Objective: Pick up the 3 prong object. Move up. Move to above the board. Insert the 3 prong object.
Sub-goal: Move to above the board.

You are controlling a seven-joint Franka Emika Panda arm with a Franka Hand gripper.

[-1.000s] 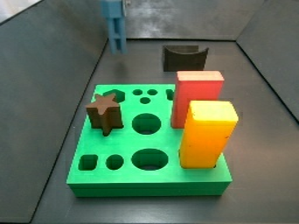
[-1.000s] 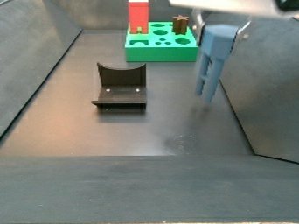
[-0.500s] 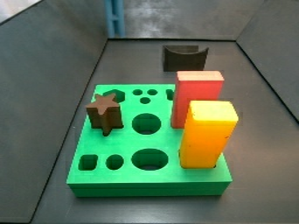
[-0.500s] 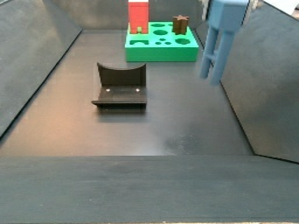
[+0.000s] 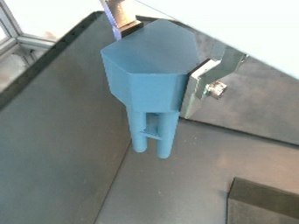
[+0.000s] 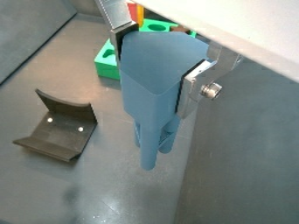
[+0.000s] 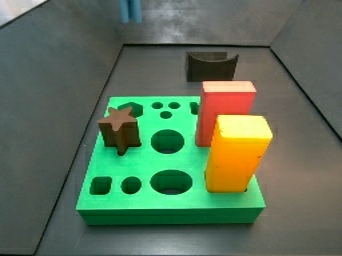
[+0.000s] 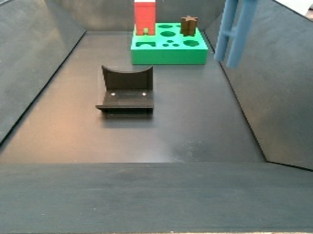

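My gripper (image 5: 158, 51) is shut on the 3 prong object (image 5: 146, 83), a steel-blue piece with a blocky head and long thin prongs pointing down. Both wrist views show the silver fingers (image 6: 197, 83) clamped on its head (image 6: 152, 83). The piece hangs high above the dark floor; in both side views only its lower part shows at the top edge (image 7: 131, 9) (image 8: 235, 32), and the gripper itself is out of frame there. The green board (image 7: 201, 206) with cut-out holes lies on the floor, away from the piece (image 8: 166, 57) (image 6: 107, 63).
A red block (image 7: 227, 108), a yellow-orange block (image 7: 238, 150) and a brown star block (image 7: 120, 128) stand in the board. A dark arch-cut block (image 8: 124, 90) (image 7: 211, 66) (image 6: 56, 129) lies on the floor. Grey sloping walls enclose the floor.
The 3 prong object has risen with the gripper; in both side views it moved upward until only its lower part remains in frame. The board and blocks have not moved.
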